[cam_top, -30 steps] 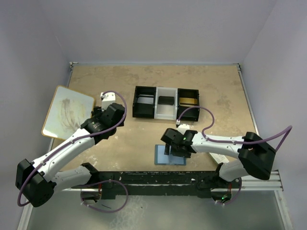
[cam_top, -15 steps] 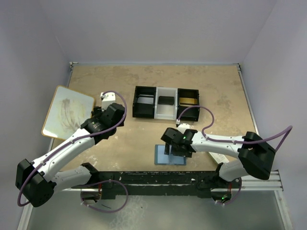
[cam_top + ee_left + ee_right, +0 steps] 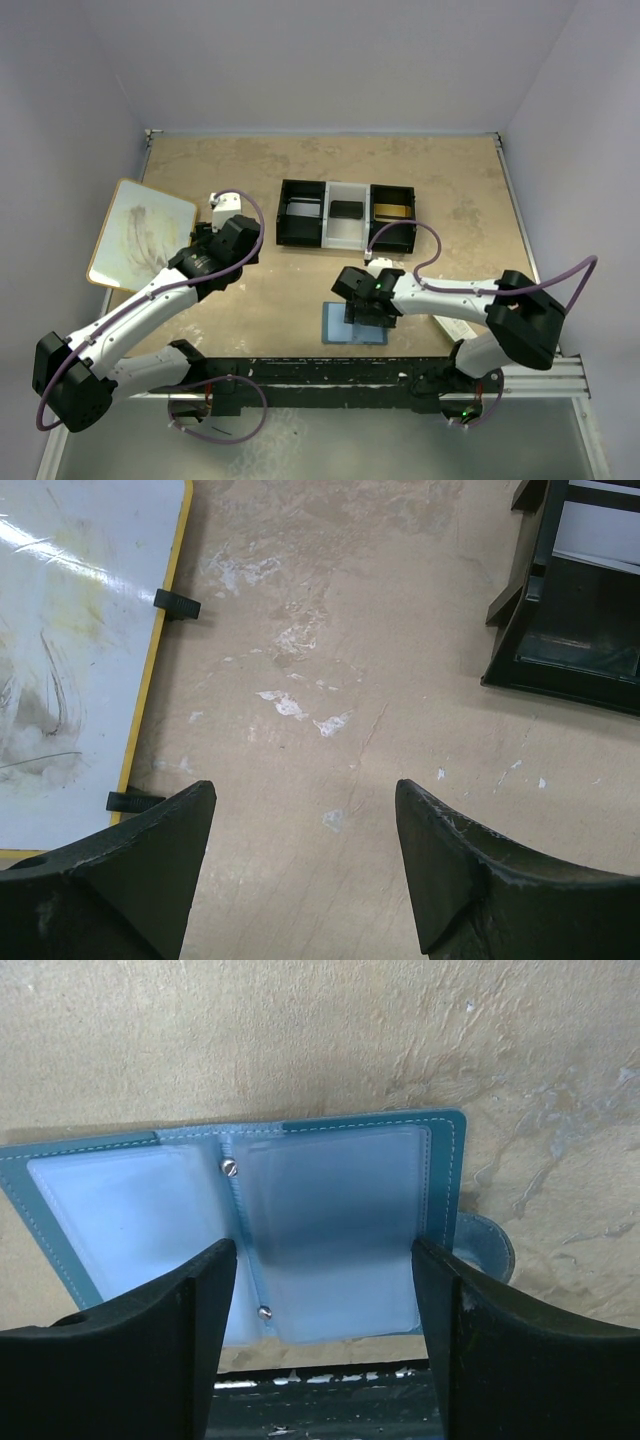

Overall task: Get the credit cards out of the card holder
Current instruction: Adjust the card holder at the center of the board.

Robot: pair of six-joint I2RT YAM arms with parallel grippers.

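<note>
Right wrist view: we see the card holder [image 3: 330, 1220] lying open flat on the surface [image 3: 300, 1040] at its near edge, right fingers [image 3: 160, 1340] spread wide just above it, gripping nothing. Our left fingers [image 3: 130, 870] also spread (empty), over the surface between whiteboard [image 3: 70, 630] and tray [image 3: 570, 630].

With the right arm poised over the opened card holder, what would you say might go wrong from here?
The right fingers stand open over the card holder's clear sleeves; closing may pinch a sleeve and lift the whole holder.
The holder lies at the table's near edge, so a nudge might slide it off.
The left fingers hover far off near the whiteboard, so nothing pins the holder down.
</note>
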